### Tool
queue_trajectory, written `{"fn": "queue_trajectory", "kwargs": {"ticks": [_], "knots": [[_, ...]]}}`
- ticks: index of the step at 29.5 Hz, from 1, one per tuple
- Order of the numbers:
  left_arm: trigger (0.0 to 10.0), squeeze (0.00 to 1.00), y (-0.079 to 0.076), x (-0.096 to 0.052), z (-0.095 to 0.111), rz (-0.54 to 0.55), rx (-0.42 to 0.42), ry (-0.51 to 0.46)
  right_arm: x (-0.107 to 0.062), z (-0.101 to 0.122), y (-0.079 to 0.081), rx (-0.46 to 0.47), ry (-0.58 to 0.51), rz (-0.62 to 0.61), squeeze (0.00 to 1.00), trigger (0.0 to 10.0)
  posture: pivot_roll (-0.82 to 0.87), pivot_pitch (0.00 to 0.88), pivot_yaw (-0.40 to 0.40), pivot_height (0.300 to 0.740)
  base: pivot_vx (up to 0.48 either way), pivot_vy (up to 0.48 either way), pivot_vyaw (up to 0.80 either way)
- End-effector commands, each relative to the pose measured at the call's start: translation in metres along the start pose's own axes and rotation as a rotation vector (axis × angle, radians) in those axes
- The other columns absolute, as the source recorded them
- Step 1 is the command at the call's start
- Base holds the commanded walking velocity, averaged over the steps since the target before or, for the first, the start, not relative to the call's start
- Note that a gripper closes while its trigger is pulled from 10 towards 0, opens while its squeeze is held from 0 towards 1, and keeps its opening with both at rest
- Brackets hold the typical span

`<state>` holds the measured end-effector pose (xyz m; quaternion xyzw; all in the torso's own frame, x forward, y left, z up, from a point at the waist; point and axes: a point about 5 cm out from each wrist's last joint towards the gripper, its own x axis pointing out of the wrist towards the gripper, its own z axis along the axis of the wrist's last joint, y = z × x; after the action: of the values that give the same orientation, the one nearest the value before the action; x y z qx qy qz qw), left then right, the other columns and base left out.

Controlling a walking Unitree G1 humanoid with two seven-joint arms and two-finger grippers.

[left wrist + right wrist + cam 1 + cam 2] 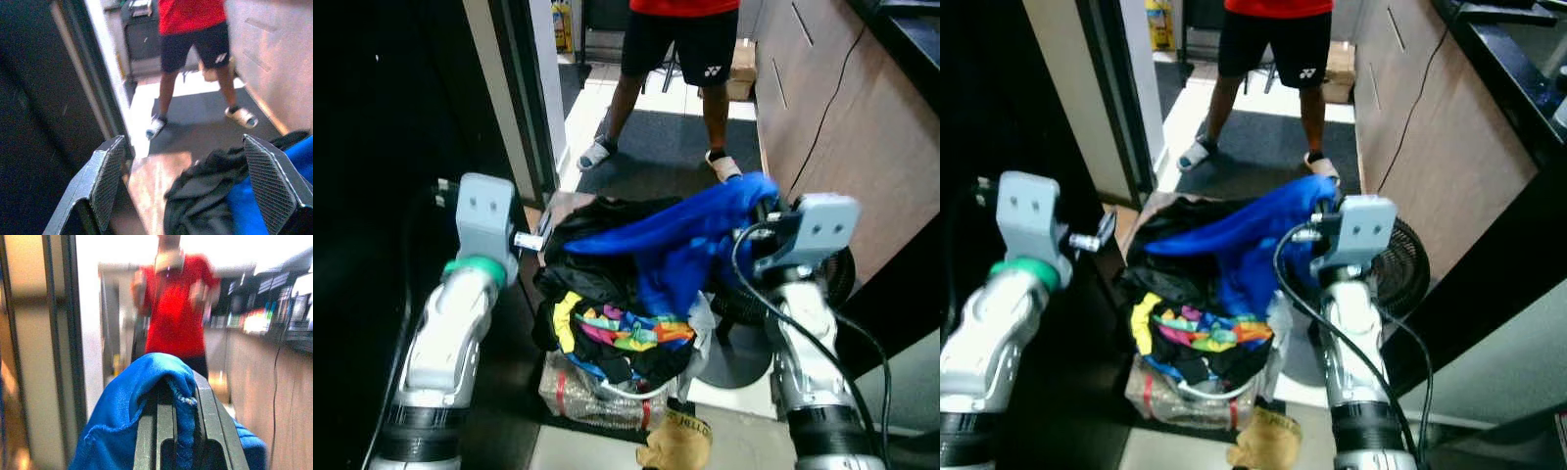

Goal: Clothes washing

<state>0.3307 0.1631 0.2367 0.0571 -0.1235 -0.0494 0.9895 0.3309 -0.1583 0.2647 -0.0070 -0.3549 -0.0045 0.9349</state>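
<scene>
Black fingers of the right hand are pressed together on a fold of the blue garment, bright, soft and draped over them (the wrist view shows the pinch). Its cloth trails onto the pile of clothes, dark and multicoloured, heaped in a basket on the floor. Beside the pile, the left hand has its fingers spread wide apart, holding nothing. Beyond stands a person in a red shirt.

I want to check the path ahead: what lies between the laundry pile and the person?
In the left eye view, a dark floor mat lies between the laundry pile and the person.
</scene>
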Motion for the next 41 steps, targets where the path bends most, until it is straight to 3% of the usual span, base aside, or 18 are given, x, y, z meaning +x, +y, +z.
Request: {"fn": "queue_trajectory", "kwargs": {"ticks": [1, 2, 6, 8, 11, 15, 17, 18, 21, 25, 28, 41], "knots": [[10.0, 0.00, -0.003, 0.000, -0.010, -0.012, -0.010, 0.040, 0.014, 0.021, 0.000, 0.016, -0.093, -0.027, 0.00, 10.0, 0.10, 0.000, 0.101, 0.740, 0.000, 0.000, 0.00], [10.0, 0.00, -0.005, 0.001, -0.011, -0.016, -0.012, 0.042, 0.024, 0.033, 0.002, 0.026, -0.143, -0.033, 0.00, 10.0, 0.10, 0.000, 0.101, 0.740, 0.000, 0.000, 0.00], [10.0, 0.00, -0.006, 0.001, -0.011, -0.020, -0.016, 0.045, 0.031, 0.043, 0.002, 0.033, -0.184, -0.037, 0.00, 10.0, 0.10, 0.000, 0.102, 0.740, 0.000, 0.000, 0.00], [10.0, 0.00, -0.011, -0.002, -0.011, -0.031, -0.032, 0.067, 0.050, 0.076, 0.000, 0.055, -0.286, -0.042, 0.00, 10.0, 0.09, 0.000, 0.095, 0.740, 0.000, 0.000, 0.00], [10.0, 0.00, -0.013, -0.003, -0.011, -0.034, -0.042, 0.087, 0.055, 0.094, 0.001, 0.058, -0.325, -0.032, 0.00, 10.0, 0.09, 0.000, 0.088, 0.740, 0.000, 0.000, 0.00], [10.0, 0.00, -0.013, -0.004, -0.012, -0.031, -0.047, 0.095, 0.052, 0.092, 0.006, 0.040, -0.309, -0.009, 0.00, 10.0, 0.10, 0.000, 0.085, 0.740, 0.000, 0.000, 0.00], [10.0, 0.00, -0.014, -0.006, -0.014, -0.027, -0.051, 0.102, 0.037, 0.058, 0.010, 0.028, -0.171, 0.010, 0.00, 10.0, 0.10, 0.000, 0.076, 0.740, 0.000, 0.000, 0.00], [10.0, 0.00, -0.014, -0.006, -0.014, -0.027, -0.051, 0.102, 0.037, 0.058, 0.010, 0.028, -0.171, 0.010, 0.00, 10.0, 0.10, 0.000, 0.076, 0.740, 0.000, 0.000, 0.00], [10.0, 0.00, -0.016, -0.008, -0.017, -0.026, -0.053, 0.112, 0.010, 0.019, 0.018, 0.033, -0.002, 0.021, 0.00, 10.0, 0.10, 0.000, 0.076, 0.740, 0.000, 0.000, 0.00], [10.0, 0.00, -0.016, -0.009, -0.019, -0.027, -0.054, 0.118, 0.002, 0.011, 0.022, 0.040, 0.032, 0.029, 0.00, 10.0, 0.10, 0.000, 0.076, 0.740, 0.000, 0.000, 0.00], [10.0, 0.00, -0.019, -0.009, -0.020, -0.035, -0.056, 0.131, -0.013, -0.001, 0.033, 0.056, 0.104, 0.054, 0.00, 10.0, 0.10, 0.000, 0.082, 0.740, 0.000, 0.000, 0.00], [10.0, 0.00, -0.020, -0.009, -0.021, -0.028, -0.060, 0.140, -0.022, -0.007, 0.042, 0.056, 0.151, 0.107, 0.00, 10.0, 0.10, 0.000, 0.070, 0.740, 0.000, 0.000, 0.00]]}}
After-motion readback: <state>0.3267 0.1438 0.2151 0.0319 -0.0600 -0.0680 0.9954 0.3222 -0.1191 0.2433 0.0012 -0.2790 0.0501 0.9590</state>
